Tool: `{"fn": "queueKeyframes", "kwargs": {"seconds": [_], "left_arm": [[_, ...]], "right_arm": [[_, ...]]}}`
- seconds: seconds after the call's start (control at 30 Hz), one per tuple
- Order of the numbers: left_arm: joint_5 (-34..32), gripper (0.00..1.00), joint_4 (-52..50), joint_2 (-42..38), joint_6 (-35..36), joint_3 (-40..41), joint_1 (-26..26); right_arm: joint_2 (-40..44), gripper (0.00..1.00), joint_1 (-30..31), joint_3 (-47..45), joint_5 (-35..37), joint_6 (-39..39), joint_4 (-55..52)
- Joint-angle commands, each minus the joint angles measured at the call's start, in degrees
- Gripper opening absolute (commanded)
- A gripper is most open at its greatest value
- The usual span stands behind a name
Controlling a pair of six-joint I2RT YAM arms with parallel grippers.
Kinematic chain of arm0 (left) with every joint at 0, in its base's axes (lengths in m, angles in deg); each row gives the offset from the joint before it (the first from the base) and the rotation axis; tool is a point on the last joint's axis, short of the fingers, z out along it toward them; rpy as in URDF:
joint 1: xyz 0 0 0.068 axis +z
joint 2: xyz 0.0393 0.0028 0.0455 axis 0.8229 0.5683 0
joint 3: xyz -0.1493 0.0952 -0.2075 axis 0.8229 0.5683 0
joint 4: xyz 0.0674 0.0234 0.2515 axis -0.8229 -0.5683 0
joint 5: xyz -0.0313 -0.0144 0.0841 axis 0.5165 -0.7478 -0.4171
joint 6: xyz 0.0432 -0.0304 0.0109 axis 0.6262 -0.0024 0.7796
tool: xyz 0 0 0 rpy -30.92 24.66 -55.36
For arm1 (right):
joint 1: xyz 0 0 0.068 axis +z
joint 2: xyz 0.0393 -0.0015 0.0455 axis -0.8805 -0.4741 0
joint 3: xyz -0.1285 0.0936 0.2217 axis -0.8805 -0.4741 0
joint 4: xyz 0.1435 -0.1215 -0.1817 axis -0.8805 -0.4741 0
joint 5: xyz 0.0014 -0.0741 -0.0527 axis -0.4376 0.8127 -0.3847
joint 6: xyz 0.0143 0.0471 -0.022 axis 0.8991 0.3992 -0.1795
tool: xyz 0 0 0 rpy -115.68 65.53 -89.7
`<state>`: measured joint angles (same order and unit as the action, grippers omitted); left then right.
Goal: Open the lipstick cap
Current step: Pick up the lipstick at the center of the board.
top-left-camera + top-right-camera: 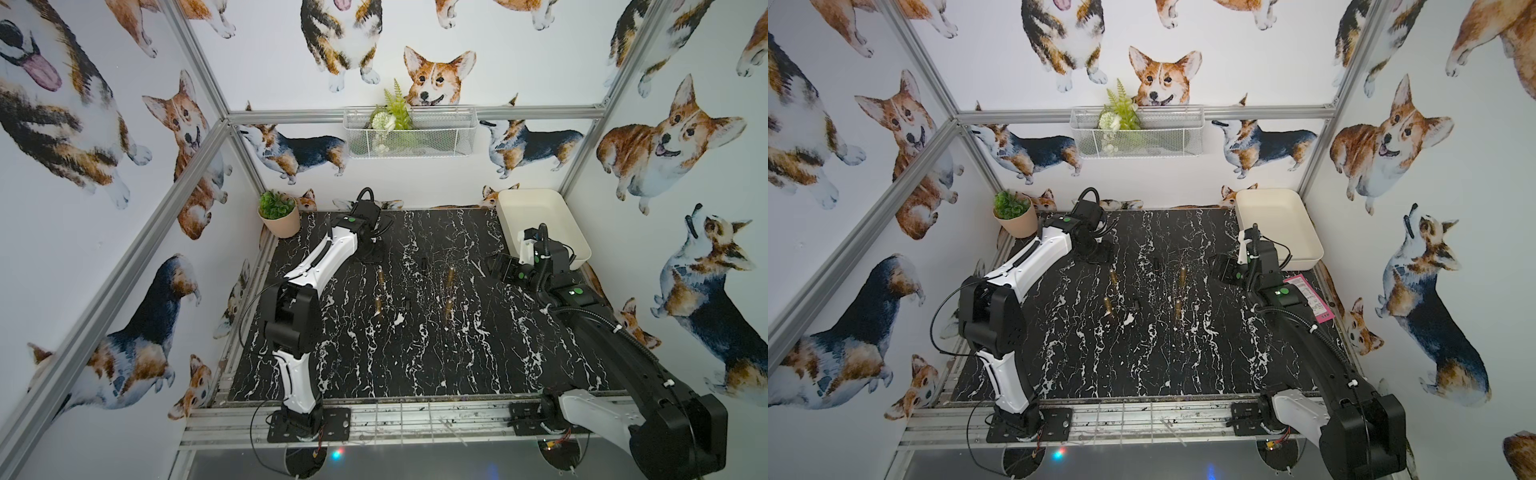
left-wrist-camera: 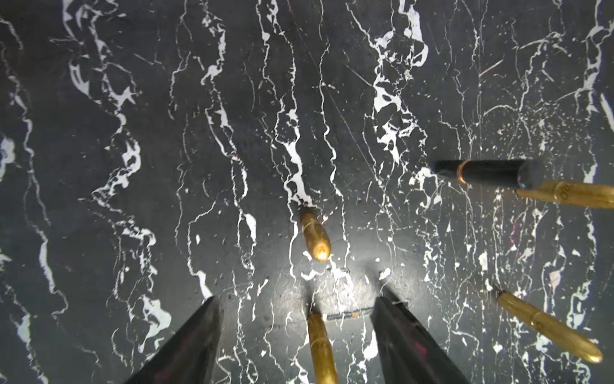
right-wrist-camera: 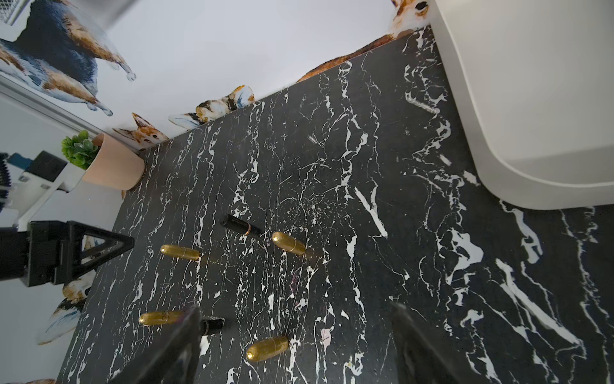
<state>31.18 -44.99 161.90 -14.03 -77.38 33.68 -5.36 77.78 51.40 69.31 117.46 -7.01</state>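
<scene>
marble table (image 1: 415,365): left end effector (image 2: 297,296) gapes, gold lipstick (image 2: 320,345) cut off between its fingers (image 2: 186,349); right end effector (image 3: 295,306) gapes.

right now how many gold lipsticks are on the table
4, standing upright in a square: far-left lipstick, far-right lipstick, near-left lipstick, near-right lipstick. None seems hidden.

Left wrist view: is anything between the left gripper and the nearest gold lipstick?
Nothing visible does. The nearest gold lipstick shows between the left gripper's open fingers, with a small black item right beside it; a second gold lipstick stands beyond it.
</scene>
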Motion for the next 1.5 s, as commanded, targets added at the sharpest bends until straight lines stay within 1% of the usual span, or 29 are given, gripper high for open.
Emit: {"fn": "queueKeyframes", "kwargs": {"seconds": [0.0,0.07,0.17,0.2,0.27,0.37,0.5,0.63,0.77,0.83,0.93,1.03,1.47], "left_arm": [[0.58,0.71,-2.59,4.94,-1.12,-4.34,-0.65],[0.98,0.67,-2.84,7.13,-1.57,-6.06,-0.72],[1.15,0.66,-3.63,10.39,-1.71,-8.56,-1.02],[0.95,0.64,-4.05,11.31,-1.62,-9.31,-1.15],[0.20,0.61,-4.73,12.48,-1.62,-10.35,-1.33],[-0.41,0.60,-5.19,13.39,-2.11,-10.86,-1.43],[-0.58,0.60,-6.32,13.59,-2.17,-10.79,-1.62],[-1.04,0.61,-6.99,13.84,-1.98,-9.99,-1.69],[-1.13,0.60,-6.89,13.85,-1.85,-9.27,-1.69],[-1.13,0.56,-7.22,14.27,-1.81,-9.61,-1.69],[-1.29,0.56,-6.93,14.27,-1.97,-9.30,-1.69],[-0.74,0.47,-6.77,14.38,-2.06,-9.24,-1.69],[-0.48,0.44,-6.59,15.38,-1.83,-8.62,-1.69]], "right_arm": [[-0.41,0.90,1.18,-0.17,-0.65,-1.16,0.30],[-0.70,0.90,1.76,-0.17,-0.63,-1.42,0.33],[-1.08,0.90,1.77,-0.41,-0.54,-1.57,0.75],[-1.14,0.90,1.80,-0.52,-0.63,-1.77,0.97],[-1.33,0.90,1.77,-0.54,-0.71,-2.07,1.13],[-1.33,0.90,1.83,-0.65,-0.90,-2.43,1.17],[-3.25,0.90,1.80,-1.39,-1.12,-2.36,2.12],[-3.67,0.91,1.80,-1.93,-1.12,-2.16,2.79],[-3.71,0.91,1.81,-2.10,-0.64,-2.34,2.90],[-3.38,0.91,1.77,-2.32,-0.47,-2.17,2.99],[-3.05,0.91,1.85,-2.67,-0.37,-1.87,3.20],[-2.91,0.91,1.77,-2.76,-0.24,-1.73,3.29],[-2.21,0.91,1.77,-3.60,0.26,-1.42,3.30]]}}
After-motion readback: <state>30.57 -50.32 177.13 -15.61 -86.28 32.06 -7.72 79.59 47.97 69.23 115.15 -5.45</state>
